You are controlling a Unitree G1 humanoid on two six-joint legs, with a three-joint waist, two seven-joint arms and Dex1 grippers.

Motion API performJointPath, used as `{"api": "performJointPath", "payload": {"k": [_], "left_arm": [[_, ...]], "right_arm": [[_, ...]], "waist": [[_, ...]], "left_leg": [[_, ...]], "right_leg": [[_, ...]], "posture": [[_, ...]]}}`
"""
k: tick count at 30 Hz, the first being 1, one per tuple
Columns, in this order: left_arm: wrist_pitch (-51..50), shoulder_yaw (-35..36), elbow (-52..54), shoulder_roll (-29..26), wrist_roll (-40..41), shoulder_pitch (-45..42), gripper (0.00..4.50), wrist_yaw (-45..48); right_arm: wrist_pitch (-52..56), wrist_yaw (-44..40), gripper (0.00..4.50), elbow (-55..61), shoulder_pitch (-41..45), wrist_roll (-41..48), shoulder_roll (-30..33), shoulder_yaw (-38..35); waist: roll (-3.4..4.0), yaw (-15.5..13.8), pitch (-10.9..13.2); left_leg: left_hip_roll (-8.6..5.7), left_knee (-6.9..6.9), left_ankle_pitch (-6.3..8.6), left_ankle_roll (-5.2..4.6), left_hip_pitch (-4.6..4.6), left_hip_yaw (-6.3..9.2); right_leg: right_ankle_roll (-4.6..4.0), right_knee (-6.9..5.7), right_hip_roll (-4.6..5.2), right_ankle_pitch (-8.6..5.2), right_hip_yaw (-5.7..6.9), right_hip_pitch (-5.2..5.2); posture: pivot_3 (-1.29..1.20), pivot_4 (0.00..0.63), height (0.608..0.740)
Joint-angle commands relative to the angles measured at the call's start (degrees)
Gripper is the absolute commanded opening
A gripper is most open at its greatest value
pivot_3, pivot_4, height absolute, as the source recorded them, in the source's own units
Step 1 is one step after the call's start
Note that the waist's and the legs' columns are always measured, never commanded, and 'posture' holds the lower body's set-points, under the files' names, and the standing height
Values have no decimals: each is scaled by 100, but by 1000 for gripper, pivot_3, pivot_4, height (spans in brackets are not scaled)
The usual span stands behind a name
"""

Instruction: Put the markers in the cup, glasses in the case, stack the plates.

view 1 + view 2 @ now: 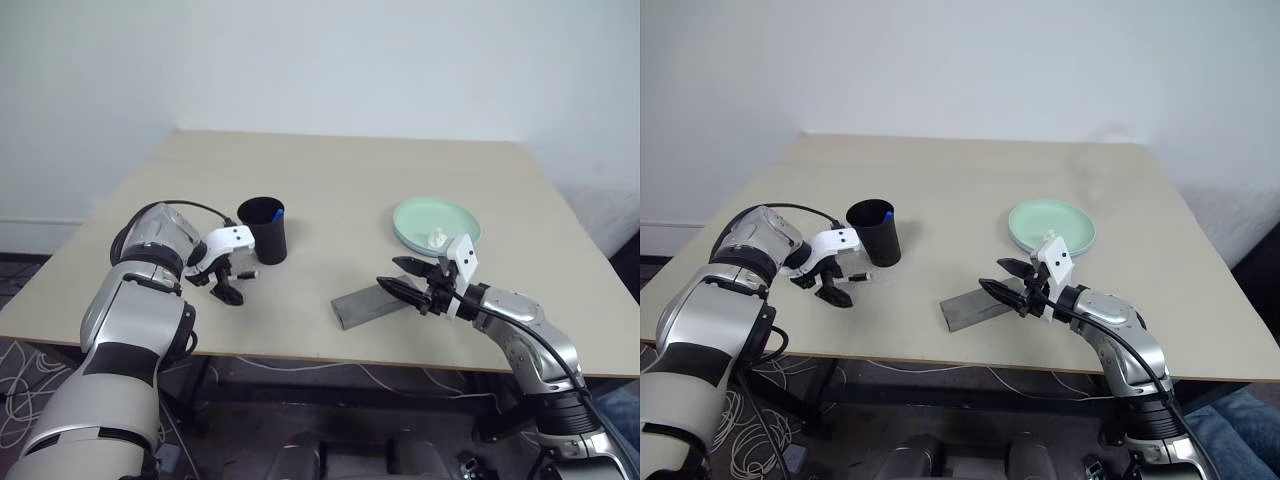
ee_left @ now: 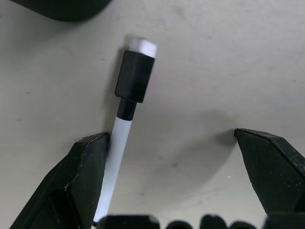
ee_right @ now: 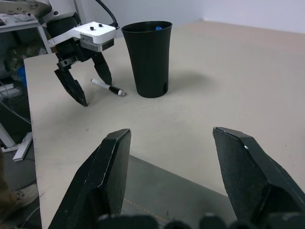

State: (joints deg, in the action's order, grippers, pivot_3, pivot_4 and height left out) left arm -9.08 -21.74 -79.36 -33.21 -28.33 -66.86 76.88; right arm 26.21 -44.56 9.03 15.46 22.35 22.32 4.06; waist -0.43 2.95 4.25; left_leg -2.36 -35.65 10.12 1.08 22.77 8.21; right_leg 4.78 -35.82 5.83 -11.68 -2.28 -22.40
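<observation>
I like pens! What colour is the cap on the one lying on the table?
Black, on the marker; the left wrist view shows it best.

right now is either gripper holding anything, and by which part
Nothing is held. The left gripper stands open over the black-capped white marker lying on the table; the right gripper is open and empty above the flat grey case.

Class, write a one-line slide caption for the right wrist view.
Open right gripper over the grey case, facing the black cup, a marker and the left gripper.
</observation>
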Motion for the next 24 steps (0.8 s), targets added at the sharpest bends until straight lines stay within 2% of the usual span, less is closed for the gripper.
{"api": "performJointPath", "payload": {"k": [1, 7, 10, 21, 22, 24], "left_arm": [[27, 32, 60, -54, 9, -160, 4467, 195], [123, -40, 72, -121, -74, -130, 4467, 340], [183, -82, 77, -154, -122, -126, 3929, 350], [231, -126, 80, -199, -142, -132, 203, 359], [230, -128, 80, -198, -134, -128, 55, 367], [234, -134, 82, -196, -118, -116, 55, 382]], "right_arm": [[-39, -4, 2987, 143, 185, 76, 36, -89], [-51, -25, 2987, 94, 215, 66, 34, -76], [-64, -41, 2987, 48, 260, 61, 22, -65], [-119, -82, 2987, -97, 377, 34, -17, -28], [-123, -84, 2987, -105, 381, 34, -16, -28], [-129, -87, 2987, -110, 380, 34, -14, -28]], "waist": [[0, 0, 0], [0, 0, 0], [0, 0, 0], [-1, -2, 0], [-1, -2, 0], [-1, -1, 0]], "left_leg": [[0, 0, 0, 0, 0, 1], [0, 0, 0, 0, 0, 0], [0, 0, 0, 0, 1, 0], [0, 0, -1, -1, 3, 1], [0, 0, -1, -1, 2, 1], [0, 0, -1, -1, 2, 2]], "right_leg": [[0, 0, 0, 0, 0, 0], [0, 1, 0, 0, 0, 0], [0, 1, 0, 0, 0, -1], [1, 1, 0, 0, 1, -2], [1, 1, 0, 0, 1, -2], [1, 0, -1, 0, 1, -2]], "posture": [[0, 0, 740], [0, 0, 740], [0, 0, 740], [0, 0, 740], [0, 0, 740], [0, 0, 740]]}}
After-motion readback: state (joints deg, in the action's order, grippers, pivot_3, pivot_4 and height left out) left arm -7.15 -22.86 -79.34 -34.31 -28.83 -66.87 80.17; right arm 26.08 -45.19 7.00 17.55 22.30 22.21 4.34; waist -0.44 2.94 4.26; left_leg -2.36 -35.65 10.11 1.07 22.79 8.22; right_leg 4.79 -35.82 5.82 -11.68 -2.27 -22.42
